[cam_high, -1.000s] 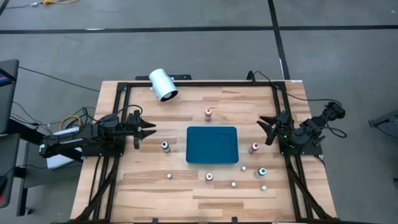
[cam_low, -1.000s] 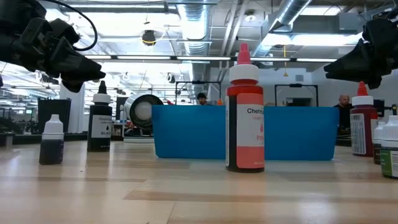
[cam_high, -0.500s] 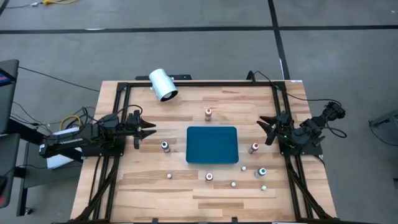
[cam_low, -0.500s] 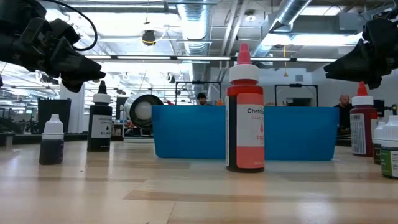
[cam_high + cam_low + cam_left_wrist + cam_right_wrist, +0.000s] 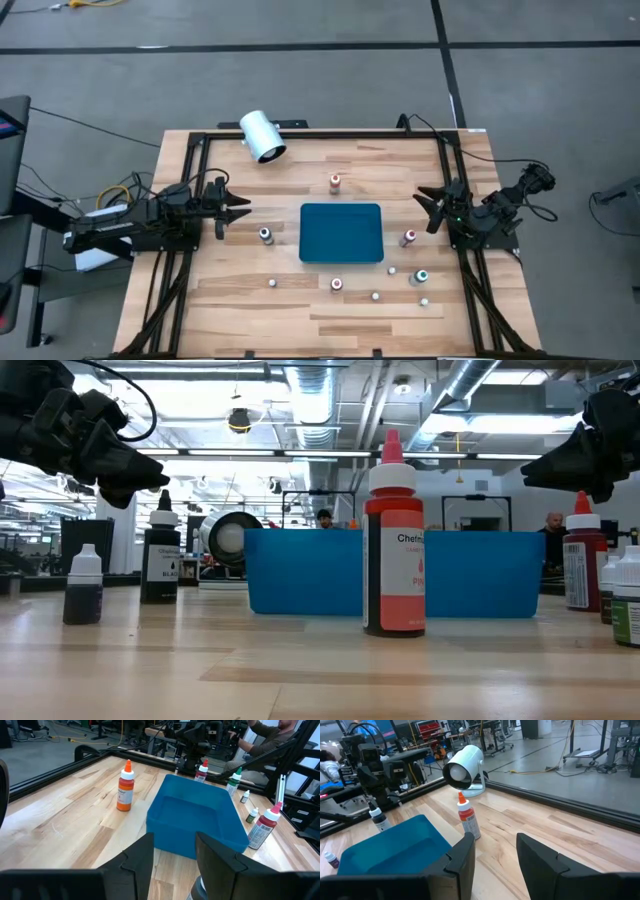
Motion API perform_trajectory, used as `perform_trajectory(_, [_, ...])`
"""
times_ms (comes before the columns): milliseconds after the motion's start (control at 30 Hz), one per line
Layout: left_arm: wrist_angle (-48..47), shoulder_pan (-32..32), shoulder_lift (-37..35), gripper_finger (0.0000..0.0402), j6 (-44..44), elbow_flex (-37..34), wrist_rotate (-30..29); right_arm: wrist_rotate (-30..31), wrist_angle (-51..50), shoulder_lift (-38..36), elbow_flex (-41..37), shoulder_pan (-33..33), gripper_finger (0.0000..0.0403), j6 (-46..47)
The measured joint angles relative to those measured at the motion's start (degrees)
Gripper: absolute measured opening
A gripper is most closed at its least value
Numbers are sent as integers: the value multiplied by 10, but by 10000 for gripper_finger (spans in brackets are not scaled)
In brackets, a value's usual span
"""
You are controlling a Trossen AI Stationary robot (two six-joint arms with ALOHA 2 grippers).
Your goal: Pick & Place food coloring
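Several tiny food coloring bottles stand upright on their bases around the teal tray (image 5: 341, 232): a red-capped one (image 5: 335, 181) beyond it, a white-capped dark one (image 5: 265, 235) to its left, a red-capped one (image 5: 408, 238) to its right, and more along the near side, among them a red-capped (image 5: 336, 284) and a green-capped one (image 5: 421, 276). My left gripper (image 5: 238, 207) hovers open above the table left of the tray, aimed at it (image 5: 195, 820). My right gripper (image 5: 425, 205) hovers open at the tray's right. Both touch nothing.
A big white lamp stands at the table's far left corner, seen also in the right wrist view (image 5: 462, 767). A black frame rail (image 5: 320, 135) runs round the table. In the low view a red bottle (image 5: 394, 550) stands before the tray (image 5: 300, 575). People show in the room behind.
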Motion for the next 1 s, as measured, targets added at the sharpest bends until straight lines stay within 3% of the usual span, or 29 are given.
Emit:
perform_trajectory(433, [1,0,0,135,0,0,0,0,2,0,0,0,134,1])
perform_trajectory(767, [2,0,0,135,0,0,0,-27,83,0,-2,0,134,26])
perform_trajectory(1000, [11,0,0,135,0,-2,-67,-27,121,0,-1,0,129,7])
